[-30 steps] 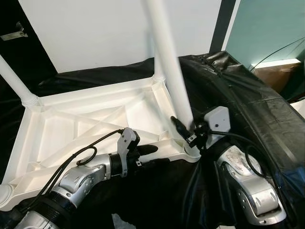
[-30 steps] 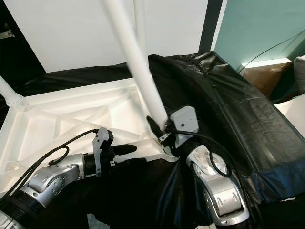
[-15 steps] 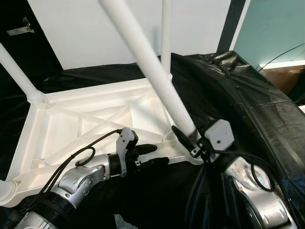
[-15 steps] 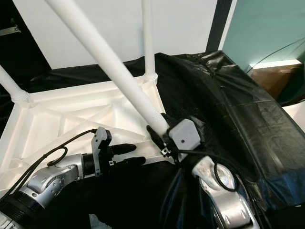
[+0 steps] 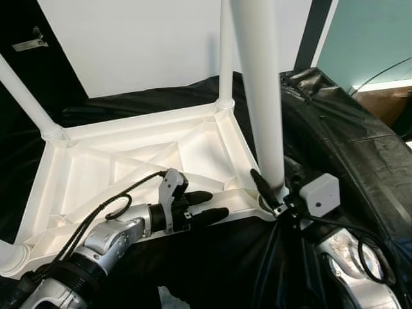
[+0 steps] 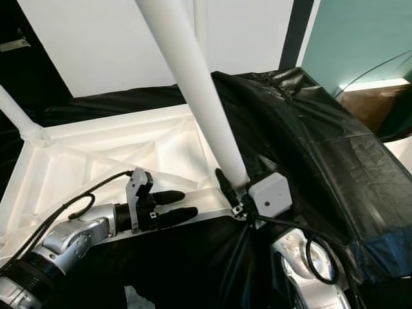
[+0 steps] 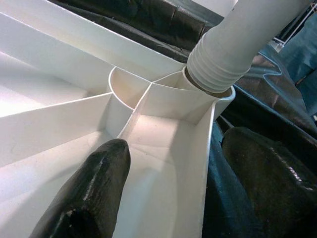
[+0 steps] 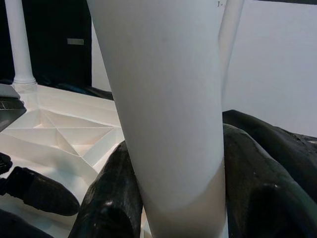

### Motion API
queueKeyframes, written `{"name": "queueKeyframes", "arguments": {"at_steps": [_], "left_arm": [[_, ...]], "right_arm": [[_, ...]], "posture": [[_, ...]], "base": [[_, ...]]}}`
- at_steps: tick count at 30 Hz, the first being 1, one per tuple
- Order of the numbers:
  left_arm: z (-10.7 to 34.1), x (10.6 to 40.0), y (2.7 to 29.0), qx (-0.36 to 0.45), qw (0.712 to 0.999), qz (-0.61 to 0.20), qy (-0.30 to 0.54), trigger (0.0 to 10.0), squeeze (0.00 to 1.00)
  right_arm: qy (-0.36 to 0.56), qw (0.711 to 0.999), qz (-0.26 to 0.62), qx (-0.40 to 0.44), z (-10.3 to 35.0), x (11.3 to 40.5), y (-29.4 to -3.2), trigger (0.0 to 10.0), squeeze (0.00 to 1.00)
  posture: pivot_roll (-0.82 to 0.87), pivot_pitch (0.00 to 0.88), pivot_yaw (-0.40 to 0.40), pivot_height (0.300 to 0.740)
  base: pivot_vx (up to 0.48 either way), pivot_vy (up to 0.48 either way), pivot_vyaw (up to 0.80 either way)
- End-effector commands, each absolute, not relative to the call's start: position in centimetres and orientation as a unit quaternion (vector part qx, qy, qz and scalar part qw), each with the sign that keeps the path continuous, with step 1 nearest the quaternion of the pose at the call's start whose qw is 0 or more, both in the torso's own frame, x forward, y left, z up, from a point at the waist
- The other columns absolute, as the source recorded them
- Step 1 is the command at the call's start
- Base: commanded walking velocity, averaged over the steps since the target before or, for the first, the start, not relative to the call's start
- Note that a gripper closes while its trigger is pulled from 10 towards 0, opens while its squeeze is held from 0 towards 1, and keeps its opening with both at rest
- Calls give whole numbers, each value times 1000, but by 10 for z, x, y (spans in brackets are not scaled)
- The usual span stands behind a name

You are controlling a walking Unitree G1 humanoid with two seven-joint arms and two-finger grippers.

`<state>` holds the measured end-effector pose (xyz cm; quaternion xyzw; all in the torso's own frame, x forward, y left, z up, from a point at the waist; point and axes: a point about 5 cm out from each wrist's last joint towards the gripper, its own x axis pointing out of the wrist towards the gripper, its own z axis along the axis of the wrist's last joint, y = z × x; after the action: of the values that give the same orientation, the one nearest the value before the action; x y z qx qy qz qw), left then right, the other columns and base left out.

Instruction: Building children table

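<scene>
A white plastic table top (image 5: 96, 174) lies upside down on a black sheet. Legs stand in its far left corner (image 5: 26, 96), far right corner (image 5: 225, 51) and near left corner (image 5: 9, 254). My right gripper (image 5: 270, 188) is shut on a fourth white leg (image 5: 261, 84) just above the near right corner. That leg stands almost upright, its ribbed end (image 7: 223, 69) at the corner socket (image 7: 163, 94). My left gripper (image 5: 209, 205) is open and straddles the near rim, one finger (image 7: 94, 193) inside the top and the other outside on the sheet.
The black sheet (image 5: 335, 148) rises in a rumpled hump to the right of the table top. A white board (image 5: 129, 38) stands behind, with a teal wall (image 5: 373, 32) and a brown box (image 5: 386, 103) at far right.
The held leg has swung from leaning to the left to nearly upright over the near right corner. My left gripper's fingers have stayed apart on the near rim.
</scene>
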<state>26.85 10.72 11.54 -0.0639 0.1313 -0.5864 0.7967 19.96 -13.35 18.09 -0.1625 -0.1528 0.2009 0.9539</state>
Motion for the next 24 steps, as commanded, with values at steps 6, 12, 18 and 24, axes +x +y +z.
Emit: {"name": "queueKeyframes", "arguments": {"at_steps": [6,12,18,24], "left_arm": [[124,250,108,-76,636,-760,107,10000,0],[122,250,108,-76,638,-758,108,10000,0],[122,250,107,-76,639,-758,107,10000,0],[121,250,109,-73,642,-755,107,10000,0]], "right_arm": [[-84,963,183,-178,156,195,-148,10000,0],[-78,968,178,-160,149,192,-146,10000,0],[-50,974,200,-88,143,193,-141,10000,0],[2,973,223,55,140,193,-144,10000,0]], "posture": [[-207,66,69,740],[-201,68,66,740],[-198,66,67,740],[-190,59,68,740]], "base": [[0,0,0],[0,0,0],[0,0,0],[0,0,0]]}}
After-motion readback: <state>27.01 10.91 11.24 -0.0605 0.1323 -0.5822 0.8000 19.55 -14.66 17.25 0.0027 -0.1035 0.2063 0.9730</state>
